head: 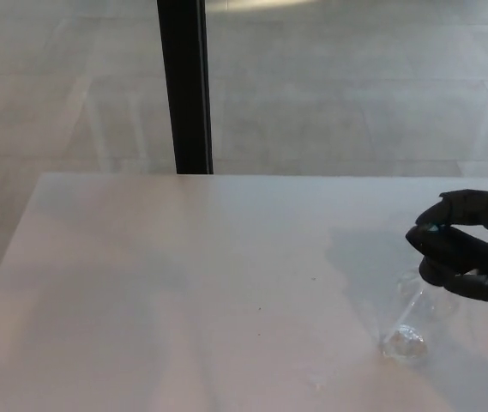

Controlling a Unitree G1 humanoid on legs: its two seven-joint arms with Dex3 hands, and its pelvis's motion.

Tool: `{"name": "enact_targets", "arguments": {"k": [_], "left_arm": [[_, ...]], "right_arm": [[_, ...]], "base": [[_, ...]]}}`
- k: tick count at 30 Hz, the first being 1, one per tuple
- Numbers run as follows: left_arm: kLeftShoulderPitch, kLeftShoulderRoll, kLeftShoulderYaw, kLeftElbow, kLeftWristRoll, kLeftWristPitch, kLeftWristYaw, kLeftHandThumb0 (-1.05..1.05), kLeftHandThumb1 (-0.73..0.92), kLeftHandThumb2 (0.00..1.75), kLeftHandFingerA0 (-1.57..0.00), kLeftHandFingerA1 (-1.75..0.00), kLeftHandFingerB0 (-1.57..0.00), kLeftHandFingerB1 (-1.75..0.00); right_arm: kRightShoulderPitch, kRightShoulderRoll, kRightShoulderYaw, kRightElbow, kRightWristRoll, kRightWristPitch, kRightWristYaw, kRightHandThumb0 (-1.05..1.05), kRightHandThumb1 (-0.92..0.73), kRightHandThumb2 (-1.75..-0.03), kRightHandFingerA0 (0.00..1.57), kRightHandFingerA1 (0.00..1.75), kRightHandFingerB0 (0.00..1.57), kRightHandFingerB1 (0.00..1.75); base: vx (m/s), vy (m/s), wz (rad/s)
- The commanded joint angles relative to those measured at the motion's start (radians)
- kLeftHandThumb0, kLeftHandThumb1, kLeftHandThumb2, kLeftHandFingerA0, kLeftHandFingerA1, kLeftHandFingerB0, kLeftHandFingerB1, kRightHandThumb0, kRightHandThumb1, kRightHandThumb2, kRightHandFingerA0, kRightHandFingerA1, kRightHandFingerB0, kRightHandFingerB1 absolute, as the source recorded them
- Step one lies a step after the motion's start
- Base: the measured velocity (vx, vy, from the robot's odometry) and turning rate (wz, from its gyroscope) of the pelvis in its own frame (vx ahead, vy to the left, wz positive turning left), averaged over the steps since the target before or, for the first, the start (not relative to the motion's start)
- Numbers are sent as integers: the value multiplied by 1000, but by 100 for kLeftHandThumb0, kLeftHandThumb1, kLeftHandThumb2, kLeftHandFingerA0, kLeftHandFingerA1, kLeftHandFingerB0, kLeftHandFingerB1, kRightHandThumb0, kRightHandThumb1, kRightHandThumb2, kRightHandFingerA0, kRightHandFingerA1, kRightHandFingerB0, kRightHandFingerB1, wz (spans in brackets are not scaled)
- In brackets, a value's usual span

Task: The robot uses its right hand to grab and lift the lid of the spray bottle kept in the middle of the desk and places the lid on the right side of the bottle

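Observation:
A clear plastic spray bottle (417,318) stands on the white desk (183,292) near its right side. Its black trigger lid (443,246) sits on top of the bottle. My right hand (475,249) comes in from the picture's right edge and wraps the lid, with fingers over its top and the thumb under it beside the neck. The lid is still seated on the bottle. My left hand does not show.
A black vertical post (185,86) stands behind the desk's far edge, with grey tiled floor beyond. The desk's left and far edges are in view.

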Motion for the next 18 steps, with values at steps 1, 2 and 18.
{"name": "enact_targets", "arguments": {"k": [1, 2, 18], "left_arm": [[19, 19, -3, 0, -13, -38, -16, -105, 48, 75, -65, -120, -44, -108], [20, 20, -3, 1, -13, -38, -18, -105, 48, 75, -65, -120, -44, -108], [17, 19, -6, -1, -13, -41, -11, -105, 47, 74, -66, -118, -41, -107]], "right_arm": [[36, 70, 6, 24, -222, -21, -187, -38, -71, -65, 92, 150, 58, 46], [39, 73, 4, 29, -230, -28, -196, -38, -71, -65, 92, 150, 58, 46], [71, 134, -90, 95, -266, -192, -318, -33, -64, -62, 89, 173, 90, 64]], "base": [[0, 0, 0], [0, 0, 0], [0, 0, 0]]}}
